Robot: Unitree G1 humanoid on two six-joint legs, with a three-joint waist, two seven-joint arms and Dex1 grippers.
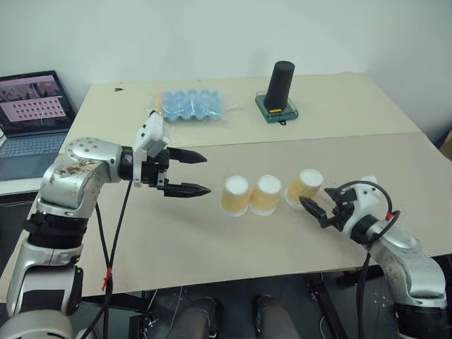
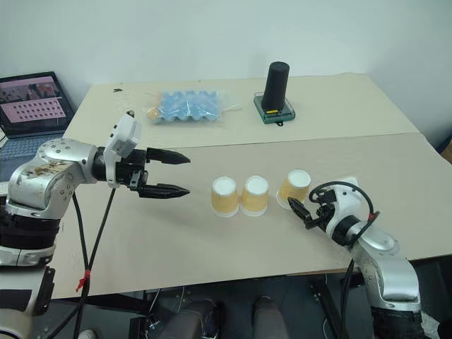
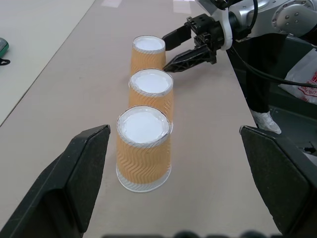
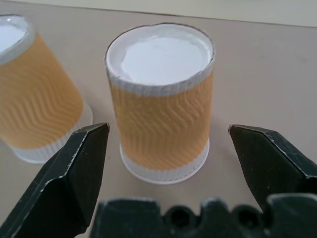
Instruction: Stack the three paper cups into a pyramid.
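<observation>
While all three small tapered paper cups, tan-orange with white bases, stand upside down in a row on the beige counter point(image 1: 176, 240), you have no pyramid yet. Left cup point(image 1: 235, 195) and middle cup point(image 1: 265, 194) sit just beside each other, apparently touching at the rims. Right cup point(image 1: 306, 186) stands a little apart from them.

Your right gripper point(image 1: 309, 207) is low over the counter, just beside the right cup, pointing at it. Jaws wide; in the right wrist view the right cup stands between and just ahead of the fingertips point(image 4: 79, 163), untouched, nothing held.

Your left gripper point(image 1: 195, 173) hovers above the counter to the left of the row, pointing along it toward the cups. Jaws wide, empty. In the left wrist view the left cup is nearest, ahead of the two fingers, with the other two lined up behind it and the right gripper beyond.

Farther back on the counter: blue egg tray in clear plastic point(image 1: 189, 104) and tall black cylinder point(image 1: 280, 86) on a dark green base. Open laptop point(image 1: 32, 116) sits off the counter's left edge.
</observation>
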